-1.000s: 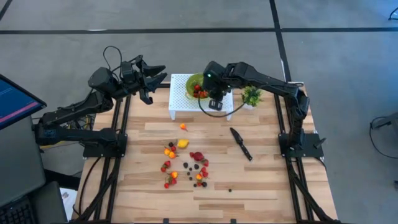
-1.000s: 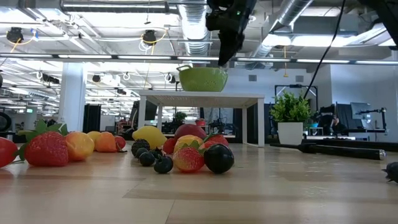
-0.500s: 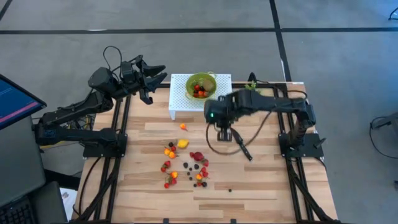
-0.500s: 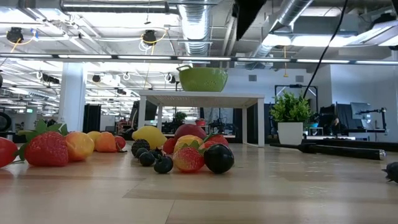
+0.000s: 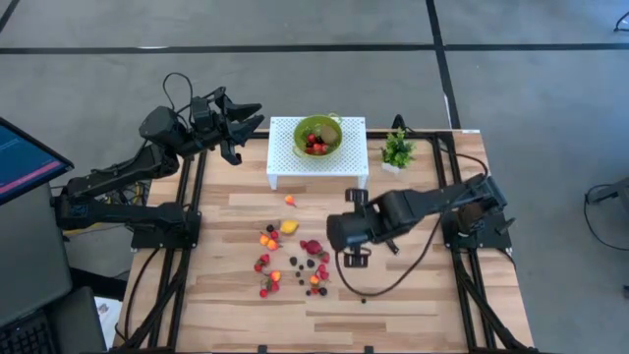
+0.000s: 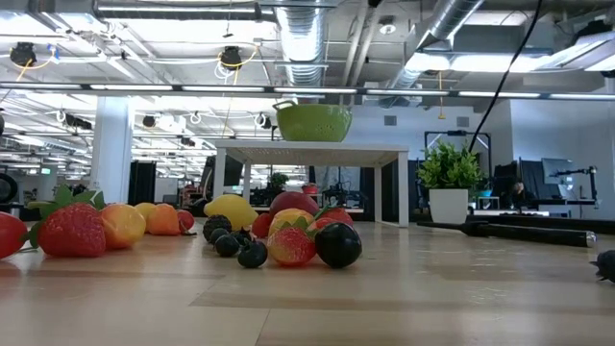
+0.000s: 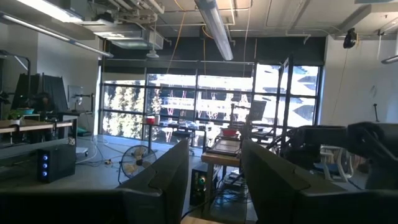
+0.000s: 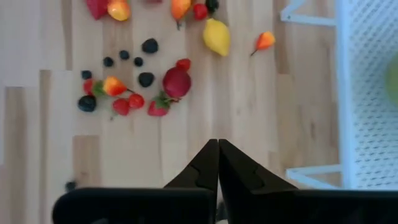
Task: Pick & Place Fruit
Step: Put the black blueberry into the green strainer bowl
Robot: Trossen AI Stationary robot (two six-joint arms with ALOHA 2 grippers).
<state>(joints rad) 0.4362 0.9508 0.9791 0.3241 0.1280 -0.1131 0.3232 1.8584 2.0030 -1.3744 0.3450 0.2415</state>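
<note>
Desk: fruit scattered lower centre; some already in green bowl on white stand, top centre.

Right tool beside cluster, fingers together, empty. Risk: descent with closed fingers scatters berries.

Left tool idle upper left, fingers apart.

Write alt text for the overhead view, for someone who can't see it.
Seen from above, the right gripper hangs over the wooden table beside a scatter of small toy fruit, fingers shut and empty. A green bowl holding a few red fruits sits on a white stand at the far edge. The left gripper waits off the table's far left corner.
</note>
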